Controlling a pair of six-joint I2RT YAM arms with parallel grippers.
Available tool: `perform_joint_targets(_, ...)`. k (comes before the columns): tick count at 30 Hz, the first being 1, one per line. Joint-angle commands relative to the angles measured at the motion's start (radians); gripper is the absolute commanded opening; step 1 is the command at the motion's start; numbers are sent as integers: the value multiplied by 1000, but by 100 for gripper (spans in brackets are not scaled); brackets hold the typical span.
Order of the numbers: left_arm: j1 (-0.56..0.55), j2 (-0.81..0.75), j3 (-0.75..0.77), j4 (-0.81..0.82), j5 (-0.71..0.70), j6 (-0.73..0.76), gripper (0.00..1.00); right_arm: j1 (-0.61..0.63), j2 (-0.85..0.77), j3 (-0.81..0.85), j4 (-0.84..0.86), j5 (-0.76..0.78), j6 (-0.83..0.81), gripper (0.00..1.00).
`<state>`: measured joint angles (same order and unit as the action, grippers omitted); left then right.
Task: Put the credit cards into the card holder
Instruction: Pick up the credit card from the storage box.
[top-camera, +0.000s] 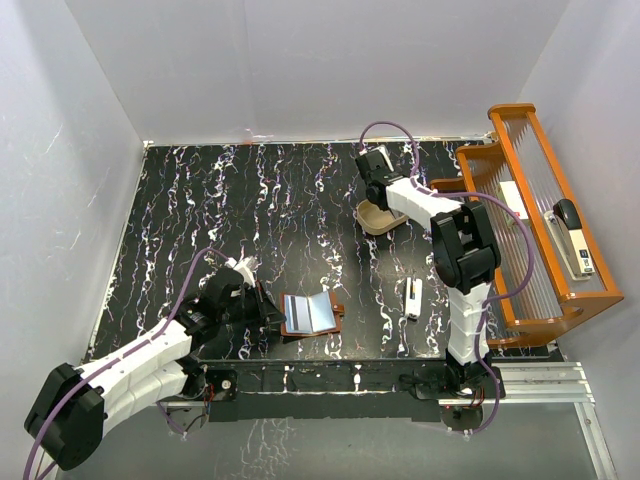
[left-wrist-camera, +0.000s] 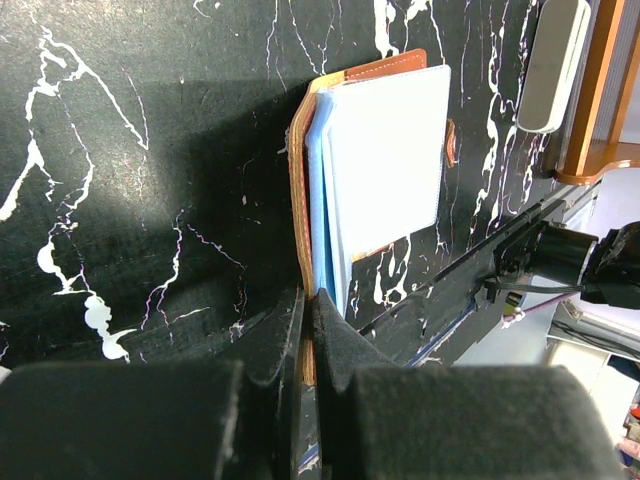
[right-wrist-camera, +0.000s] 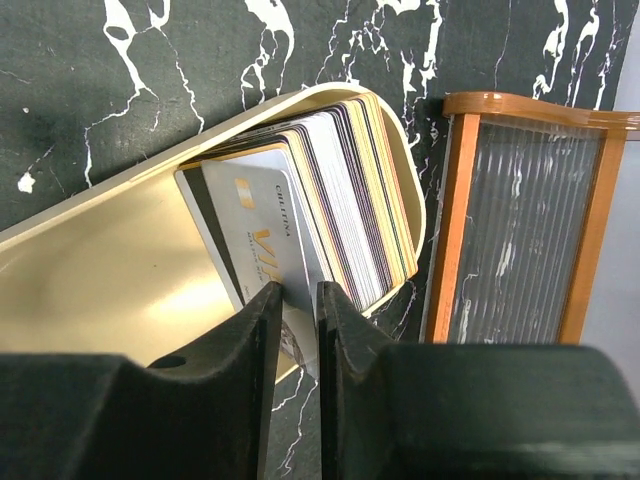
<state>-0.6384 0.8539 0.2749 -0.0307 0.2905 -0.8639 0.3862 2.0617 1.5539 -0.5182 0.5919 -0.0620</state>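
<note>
The card holder (top-camera: 310, 313), a brown wallet with grey-blue lining, lies open near the front edge of the table. My left gripper (top-camera: 268, 308) is shut on its brown leather flap; the wallet (left-wrist-camera: 390, 160) stands open beyond my left gripper (left-wrist-camera: 310, 300) in the left wrist view. The credit cards (right-wrist-camera: 345, 195) stand in a leaning stack in the tan oval tray (right-wrist-camera: 110, 270). My right gripper (right-wrist-camera: 298, 292) is down at the tray (top-camera: 378, 220), jaws a narrow gap apart, straddling the corner of the front silver card (right-wrist-camera: 265, 230). My right gripper (top-camera: 375, 187) sits over the tray's back end.
A narrow white stick (top-camera: 413, 297) lies right of the wallet; it also shows in the left wrist view (left-wrist-camera: 552, 65). A wooden rack (top-camera: 530, 230) with a stapler (top-camera: 572, 232) stands at the right edge, close to the tray, and shows in the right wrist view (right-wrist-camera: 520, 220).
</note>
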Motion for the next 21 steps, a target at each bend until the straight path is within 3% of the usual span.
perform_joint_targets(1, -4, -4, 31, -12, -14, 9, 0, -5, -82, 13, 21, 11, 9, 16)
perform_joint_targets(10, -4, 7, 63, -56, -41, 10, 1, -3, -110, 51, -69, -146, 64, 0)
perform_joint_targets(15, -4, -20, 73, -90, -68, -12, 15, 7, -171, 44, -130, -207, 135, 0)
perform_joint_targets(18, -5, -44, 95, -146, -98, -11, 30, 13, -231, 22, -138, -261, 176, 0)
perform_joint_targets(21, -4, -69, 123, -209, -137, -5, 36, 40, -283, 15, -186, -273, 217, 0)
